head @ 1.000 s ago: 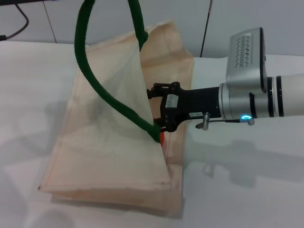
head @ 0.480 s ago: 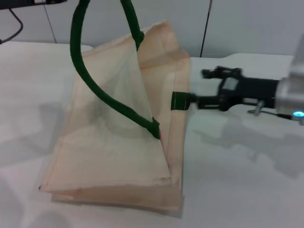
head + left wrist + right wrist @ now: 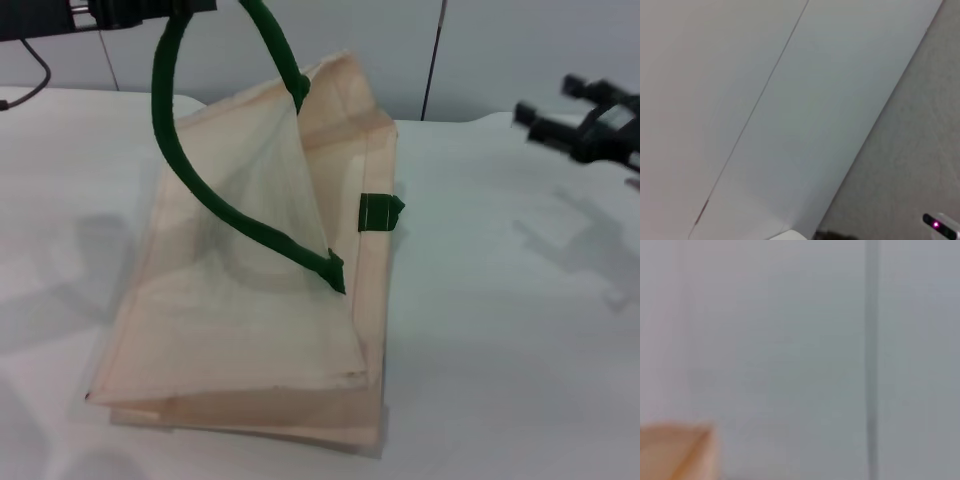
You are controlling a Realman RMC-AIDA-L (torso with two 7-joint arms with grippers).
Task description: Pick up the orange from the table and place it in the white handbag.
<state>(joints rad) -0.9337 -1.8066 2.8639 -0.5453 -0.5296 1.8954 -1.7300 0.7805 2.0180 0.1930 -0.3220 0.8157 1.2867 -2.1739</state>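
The white handbag lies on the table, its mouth held open towards the right. My left gripper is at the top left, shut on the upper green handle and holding it up. My right gripper is open and empty, above the table well to the right of the bag. The orange is hidden; no part of it shows in any view. A corner of the bag shows in the right wrist view.
A green tab sticks out of the bag's right edge. A black cable hangs at the far left. A grey panelled wall stands behind the table. The left wrist view shows wall panels.
My right gripper has pulled out of the bag's mouth and moved away to the right, empty. The bit of orange seen at the mouth one second ago no longer shows.
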